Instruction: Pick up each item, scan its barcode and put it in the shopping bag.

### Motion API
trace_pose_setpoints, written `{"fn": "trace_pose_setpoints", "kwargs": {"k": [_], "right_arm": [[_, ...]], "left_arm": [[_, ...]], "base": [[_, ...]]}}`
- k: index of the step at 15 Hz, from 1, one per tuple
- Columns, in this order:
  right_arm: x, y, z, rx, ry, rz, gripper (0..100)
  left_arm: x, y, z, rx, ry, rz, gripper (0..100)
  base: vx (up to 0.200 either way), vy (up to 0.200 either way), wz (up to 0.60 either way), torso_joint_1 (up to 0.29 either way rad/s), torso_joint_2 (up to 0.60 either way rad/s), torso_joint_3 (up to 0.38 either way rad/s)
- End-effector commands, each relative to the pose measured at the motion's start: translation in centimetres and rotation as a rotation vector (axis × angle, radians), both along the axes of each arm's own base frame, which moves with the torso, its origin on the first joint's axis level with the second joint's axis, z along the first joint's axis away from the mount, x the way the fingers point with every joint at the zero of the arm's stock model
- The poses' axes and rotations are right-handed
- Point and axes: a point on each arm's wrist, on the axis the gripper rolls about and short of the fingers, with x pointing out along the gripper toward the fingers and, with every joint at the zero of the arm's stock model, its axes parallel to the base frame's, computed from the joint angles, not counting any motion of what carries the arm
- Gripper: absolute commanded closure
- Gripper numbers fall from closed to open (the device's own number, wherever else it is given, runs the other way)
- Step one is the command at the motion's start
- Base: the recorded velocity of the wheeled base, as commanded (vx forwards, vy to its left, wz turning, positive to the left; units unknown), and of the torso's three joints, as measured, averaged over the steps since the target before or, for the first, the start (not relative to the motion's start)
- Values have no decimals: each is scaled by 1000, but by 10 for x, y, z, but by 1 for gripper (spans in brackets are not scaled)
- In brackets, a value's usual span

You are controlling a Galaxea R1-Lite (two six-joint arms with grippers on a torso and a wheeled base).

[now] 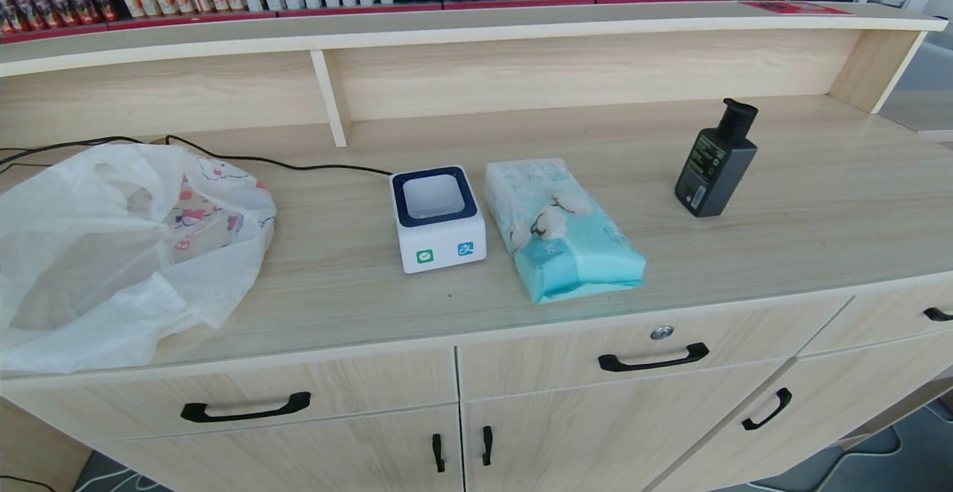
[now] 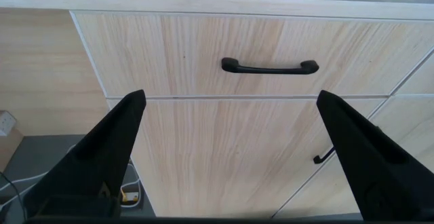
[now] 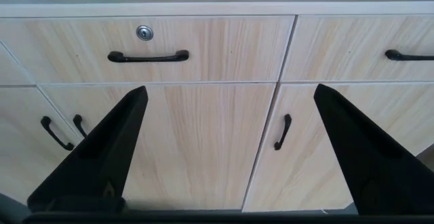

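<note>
Bag (image 1: 112,254): thin translucent white plastic, crumpled and slumped at the left end of the counter (image 1: 819,216), with red and blue print on the film. Whether anything lay inside could not be told through the folds.

Scanner (image 1: 438,218): a white box with rounded corners and a dark blue frame around a pale top window. It stood mid-counter, right of the bag and apart from it. A black cable (image 1: 283,161) ran from behind it toward the bag.

Pack (image 1: 562,228): a soft oblong in teal-and-white film, lying flat just beside the scanner on its right.

Bottle (image 1: 715,161): dark and flat-sided with a black pump top, standing upright, well apart from the pack, to the right and farther back.

The counter was pale wood-grain, smooth, with a raised ledge behind. The drawers below had black bar handles (image 2: 269,66), and one carried a round metal lock (image 3: 144,32).

The left jaws were released, with black tapered fingers (image 2: 102,156) spread wide and nothing between them. They were below counter level, facing a drawer front. The right jaws were likewise released and unloaded, fingers (image 3: 102,149) wide, facing the locked drawer under the pack.
</note>
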Motion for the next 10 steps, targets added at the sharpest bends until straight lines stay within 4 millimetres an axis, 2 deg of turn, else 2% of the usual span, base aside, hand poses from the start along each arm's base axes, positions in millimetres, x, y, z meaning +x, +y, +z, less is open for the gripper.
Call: {"fn": "trace_pose_setpoints", "kwargs": {"k": [1,2,5,7,10], "right_arm": [[19,0,50,4,49,27,0],[39,1,80,4,32,47,0],[102,4,123,23,-90,62,0],[147,7,132,30,-192,63,0],[194,26,135,44,-239,163,0]], "left_arm": [[0,0,0,0,-1,0,0],[0,0,0,0,2,0,0],[0,0,0,0,-1,0,0],[0,0,0,0,-1,0,0],[0,0,0,0,-1,0,0]], "base": [[0,0,0,0,0,0],[0,0,0,0,0,0],[0,0,0,0,0,0],[0,0,0,0,0,0],[0,0,0,0,0,0]]}}
